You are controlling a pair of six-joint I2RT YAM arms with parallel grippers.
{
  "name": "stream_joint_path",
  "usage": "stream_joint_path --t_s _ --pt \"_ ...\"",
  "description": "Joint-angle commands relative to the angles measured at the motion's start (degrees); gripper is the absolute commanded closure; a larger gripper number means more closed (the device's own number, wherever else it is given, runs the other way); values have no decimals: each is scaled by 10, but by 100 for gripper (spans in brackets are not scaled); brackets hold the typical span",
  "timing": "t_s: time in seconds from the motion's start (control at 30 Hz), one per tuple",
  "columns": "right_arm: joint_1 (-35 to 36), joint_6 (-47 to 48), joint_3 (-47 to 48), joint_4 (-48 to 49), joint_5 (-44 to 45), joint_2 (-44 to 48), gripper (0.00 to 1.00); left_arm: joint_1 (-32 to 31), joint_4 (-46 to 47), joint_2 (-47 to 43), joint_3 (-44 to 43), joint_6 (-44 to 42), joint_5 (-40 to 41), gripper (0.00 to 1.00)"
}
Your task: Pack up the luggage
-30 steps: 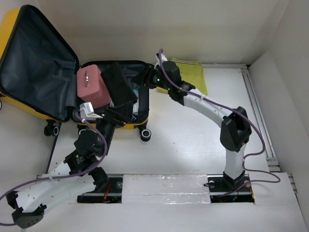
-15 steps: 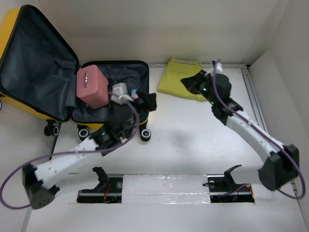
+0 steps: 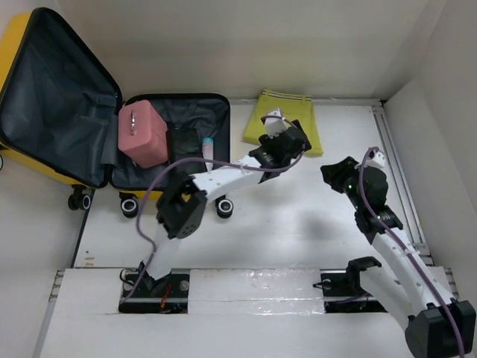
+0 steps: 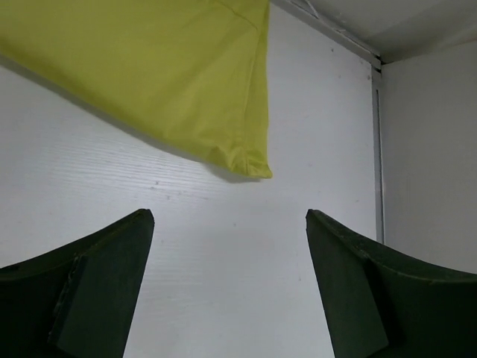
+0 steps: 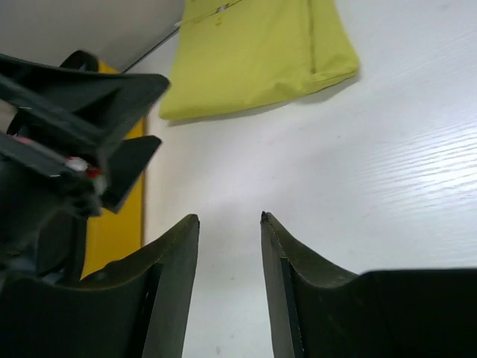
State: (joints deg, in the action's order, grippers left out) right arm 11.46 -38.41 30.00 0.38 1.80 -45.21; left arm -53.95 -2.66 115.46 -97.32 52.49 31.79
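Observation:
The luggage (image 3: 21, 52) lies open at the far left, yellow shell with dark grey lining, lid tipped back. Its base (image 3: 220, 104) holds a pink pouch (image 3: 141, 133), a dark item (image 3: 182, 142) and a small tube (image 3: 207, 146). A folded yellow garment (image 3: 287, 119) lies on the table to its right. My left gripper (image 3: 293, 148) hovers at the garment's near edge, open wide and empty. The garment's corner (image 4: 253, 165) shows just ahead of the left gripper (image 4: 227, 216). My right gripper (image 3: 329, 171) is open, empty, and right of the garment (image 5: 253, 60).
The suitcase's caster wheels (image 3: 223, 207) stand on the table near its front edge. A side wall with a metal rail (image 3: 395, 171) runs along the right. The left gripper (image 5: 74, 112) and the suitcase's yellow side (image 5: 115, 224) show in the right wrist view.
My left arm has swung from over the suitcase base rightward to the garment's near edge. My right arm has pulled back from the garment toward the near right.

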Motion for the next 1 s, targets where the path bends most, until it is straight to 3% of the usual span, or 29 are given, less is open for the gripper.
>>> stream_joint_path --t_s 0.0,0.23,0.37,0.5,0.63,0.73,0.83,0.97 --pt "-38 18 4 -20 -2 10 55 6 -49 75 -85 87 -3 23" --pt "-80 37 -35 -31 -65 33 56 29 -28 198 -125 220 -71 34" --pt "-86 43 -46 -37 -75 84 56 29 -3 230 -139 245 -81 35" --pt "-86 54 -46 -43 -97 89 56 29 -15 280 -211 245 -92 37" --pt "-86 54 -41 -56 -109 96 56 29 -20 348 -298 245 -122 46" --pt "-86 54 -29 -56 -120 109 56 29 -20 368 -312 250 -127 52" --pt "-86 54 -24 -56 -142 115 56 29 2 375 -327 243 -115 64" --pt "-86 75 -12 -94 -148 121 56 35 31 385 -327 225 -132 92"
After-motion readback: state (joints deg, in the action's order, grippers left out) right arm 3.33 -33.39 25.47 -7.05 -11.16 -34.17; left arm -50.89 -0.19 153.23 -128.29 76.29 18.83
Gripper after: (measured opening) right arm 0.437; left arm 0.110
